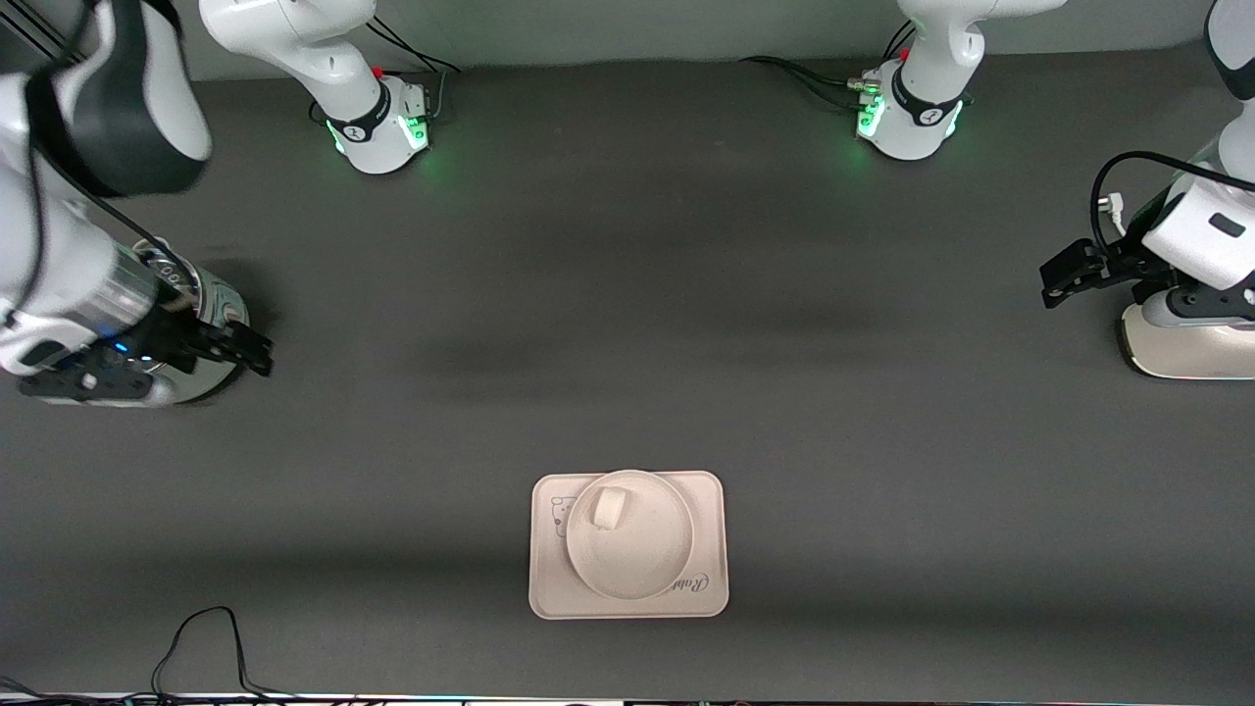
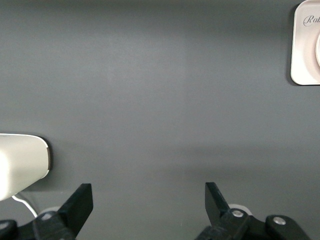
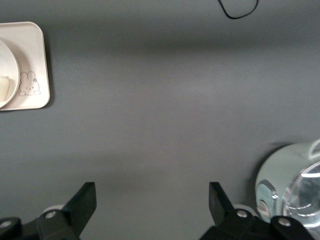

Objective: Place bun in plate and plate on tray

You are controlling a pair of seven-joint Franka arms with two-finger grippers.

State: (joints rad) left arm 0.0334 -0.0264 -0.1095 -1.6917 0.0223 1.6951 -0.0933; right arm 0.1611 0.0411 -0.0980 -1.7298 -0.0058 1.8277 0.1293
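The tray (image 1: 627, 598) lies on the dark table near the front camera, midway between the two ends. The plate (image 1: 637, 559) sits on it, and the bun (image 1: 609, 508) lies in the plate. My left gripper (image 1: 1061, 275) is open and empty above the table at the left arm's end, well away from the tray. My right gripper (image 1: 257, 353) is open and empty above the right arm's end. The left wrist view shows its gripper (image 2: 148, 192) over bare table and a tray corner (image 2: 302, 50). The right wrist view shows its gripper (image 3: 151, 192), the tray (image 3: 35, 60) and the plate's edge (image 3: 7, 65).
A cream-white rounded object (image 1: 1186, 348) stands under the left arm's hand, also in the left wrist view (image 2: 20, 165). A silvery, glassy appliance (image 3: 292, 185) stands by the right gripper (image 1: 211, 294). A black cable (image 1: 206, 637) loops at the front edge.
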